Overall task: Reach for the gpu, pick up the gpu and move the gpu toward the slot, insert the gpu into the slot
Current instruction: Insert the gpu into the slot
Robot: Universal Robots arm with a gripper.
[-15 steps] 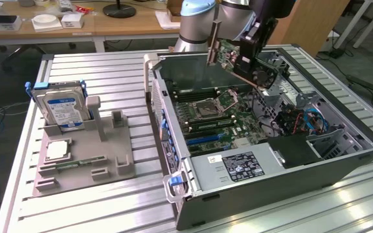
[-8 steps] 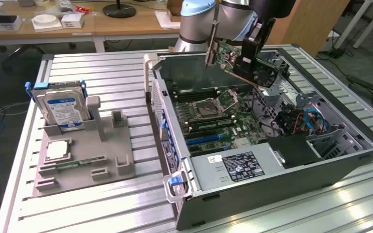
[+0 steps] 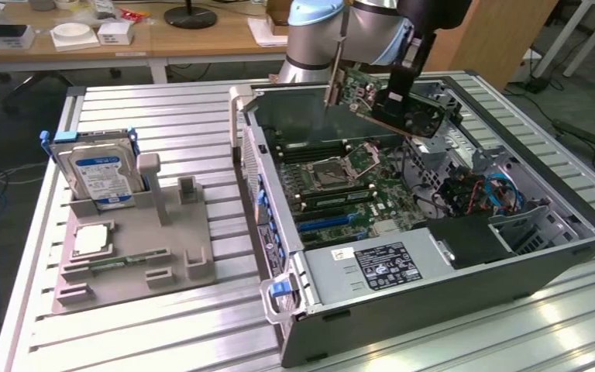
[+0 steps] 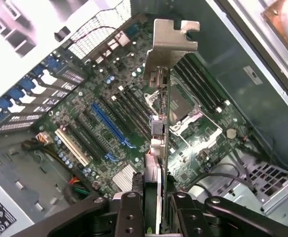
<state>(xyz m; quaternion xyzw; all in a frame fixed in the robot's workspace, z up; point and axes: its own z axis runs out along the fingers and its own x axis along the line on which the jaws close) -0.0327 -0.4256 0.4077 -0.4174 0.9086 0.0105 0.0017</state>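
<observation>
Exterior view, L to R. Left of frame: grey fixture (image 3: 132, 256) on the table (image 3: 163, 108), w/ the silver hard drive (image 3: 99, 174) standing upright in it. Not involved. Centre: open PC case (image 3: 432, 294) w/ the motherboard (image 3: 365, 194) lying flat inside. The slot (image 3: 321, 222) is a blue strip low-centre on the board, nothing seated in it. Upper centre-right: the gripper (image 3: 399, 84) holds the gpu (image 3: 406, 110) over the case. The card is tilted, fan face toward frame right, well above the board and apart from the slot.

Risks, my read:
- Card is tilted and not lined up over the slot. Going down from this pose could land its edge on the RAM slots (image 3: 324, 200) or CPU socket (image 3: 334, 167) instead of the blue strip.
- Its metal bracket (image 4: 171, 47) could snag the case's rear wall.
- Grip is on a thin board, so a side load at contact could pivot it or let it slip.

Wrist view: jaws are clamped on the gpu (image 4: 161, 123). The card sits edge-on btwn the two fingers (image 4: 129, 210), bracket at the end far from the gripper (image 4: 153, 202). The slot (image 4: 108, 123) lies off to one side of the card's line, clearly apart.
</observation>
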